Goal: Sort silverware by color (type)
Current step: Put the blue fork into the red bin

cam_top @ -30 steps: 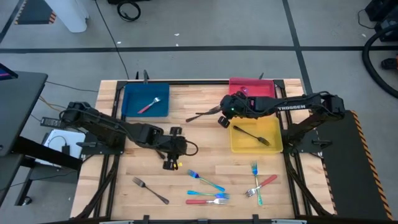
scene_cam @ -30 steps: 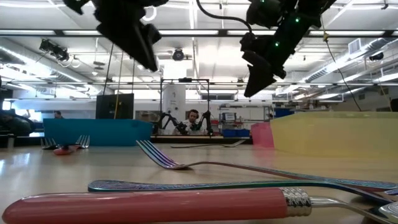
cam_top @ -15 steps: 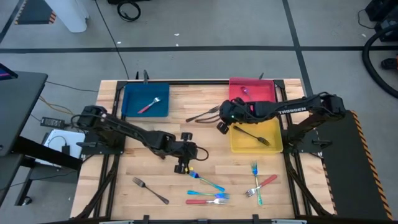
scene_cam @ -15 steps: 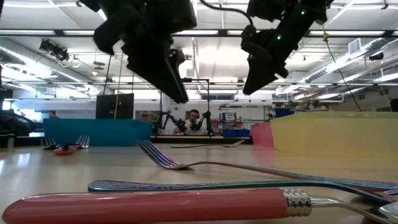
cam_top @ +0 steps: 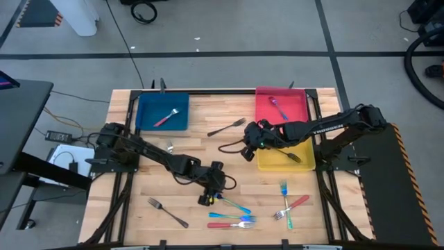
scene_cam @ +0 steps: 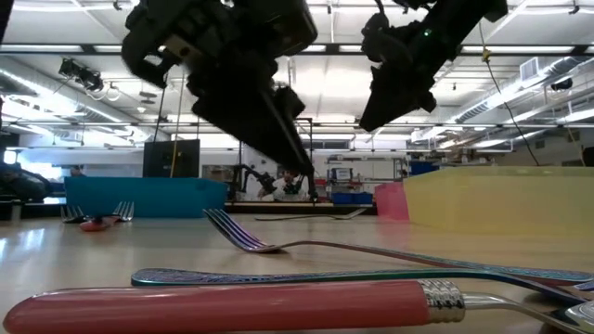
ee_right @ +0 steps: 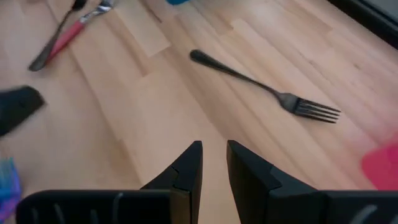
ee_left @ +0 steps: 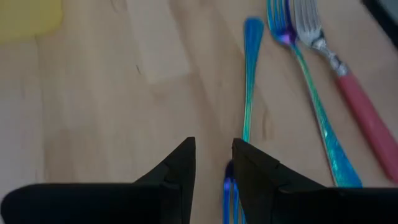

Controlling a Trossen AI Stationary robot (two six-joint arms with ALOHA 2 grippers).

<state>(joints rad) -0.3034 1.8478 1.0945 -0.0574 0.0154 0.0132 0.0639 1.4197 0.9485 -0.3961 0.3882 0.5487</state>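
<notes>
Left gripper [cam_top: 205, 199] | nearly closed, empty, over your teal fork [ee_left: 245, 93] for pickup | right gripper [cam_top: 248, 154] | narrow gap, empty, near dark fork [ee_right: 267, 91].

My wooden table [cam_top: 229, 163] stands on a grey floor [cam_top: 229, 28] crossed by dark lines, a black cable [cam_top: 143, 10] lying beyond it. Across the table I see a wide hall with long ceiling lights [scene_cam: 83, 48], and a person [scene_cam: 290, 176] sits far back.
</notes>
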